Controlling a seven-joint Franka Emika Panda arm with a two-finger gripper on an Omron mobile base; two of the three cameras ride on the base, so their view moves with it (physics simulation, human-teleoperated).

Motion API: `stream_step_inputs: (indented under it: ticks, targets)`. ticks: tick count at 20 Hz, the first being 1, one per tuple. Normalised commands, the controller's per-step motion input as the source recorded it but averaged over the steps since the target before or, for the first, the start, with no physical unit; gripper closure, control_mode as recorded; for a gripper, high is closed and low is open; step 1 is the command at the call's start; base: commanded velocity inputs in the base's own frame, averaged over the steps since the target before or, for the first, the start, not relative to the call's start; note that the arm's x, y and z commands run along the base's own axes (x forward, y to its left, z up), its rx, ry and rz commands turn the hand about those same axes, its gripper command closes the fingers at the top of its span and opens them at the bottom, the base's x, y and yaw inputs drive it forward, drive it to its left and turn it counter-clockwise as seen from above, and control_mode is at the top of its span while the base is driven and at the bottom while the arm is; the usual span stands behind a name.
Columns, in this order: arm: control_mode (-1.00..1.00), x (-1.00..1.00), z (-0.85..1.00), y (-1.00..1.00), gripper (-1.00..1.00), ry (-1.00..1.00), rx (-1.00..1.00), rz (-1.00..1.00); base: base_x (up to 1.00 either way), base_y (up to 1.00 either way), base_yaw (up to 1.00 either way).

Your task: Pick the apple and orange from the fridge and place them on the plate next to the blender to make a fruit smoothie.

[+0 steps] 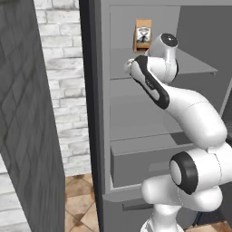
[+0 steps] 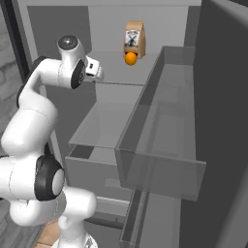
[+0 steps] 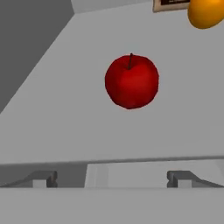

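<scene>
The red apple (image 3: 131,81) rests on an upper shelf (image 3: 65,113) of the fridge (image 1: 136,131), straight ahead of my gripper (image 3: 113,179) with a gap between them. The gripper is open, both fingertips (image 3: 43,178) spread wide and nothing between them. The orange (image 3: 205,13) lies farther back on the same shelf, to the right of the apple; in the right base view the orange (image 2: 130,58) sits in front of a brown carton (image 2: 135,39). My hand (image 2: 96,71) is still just short of the shelf's front edge. The plate and the blender are out of view.
The fridge's dark door (image 2: 223,97) stands open on the right, its clear bin (image 2: 160,145) jutting beside the shelves. A lower shelf (image 2: 104,123) and a drawer (image 1: 136,165) lie below. A brick wall (image 1: 59,81) stands to the left.
</scene>
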Motion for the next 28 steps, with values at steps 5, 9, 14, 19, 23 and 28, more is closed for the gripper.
stream_step_inputs:
  ticks: [5, 9, 14, 19, 23, 28]
  targets:
    - [-1.00, 0.45, 0.00, -0.08, -1.00, -0.01, 0.01, -0.04, 0.00, 0.00, 0.00]
    - [-1.00, 0.30, 0.06, -0.05, -1.00, -0.07, 0.01, -0.05, 0.00, 0.00, 0.00]
    - [-1.00, 0.25, 0.07, -0.03, -1.00, -0.02, 0.00, -0.01, 0.00, 0.00, 0.00]
    - [-1.00, 0.28, 0.00, -0.01, -1.00, 0.00, 0.00, 0.00, 0.00, 0.00, 0.00]
    - [-1.00, 0.41, 0.00, 0.00, -1.00, 0.00, 0.00, 0.00, 0.00, 0.00, 0.00]
    - [-1.00, 0.27, 0.00, -0.11, -1.00, 0.00, 0.00, 0.00, 0.00, 0.00, 0.00]
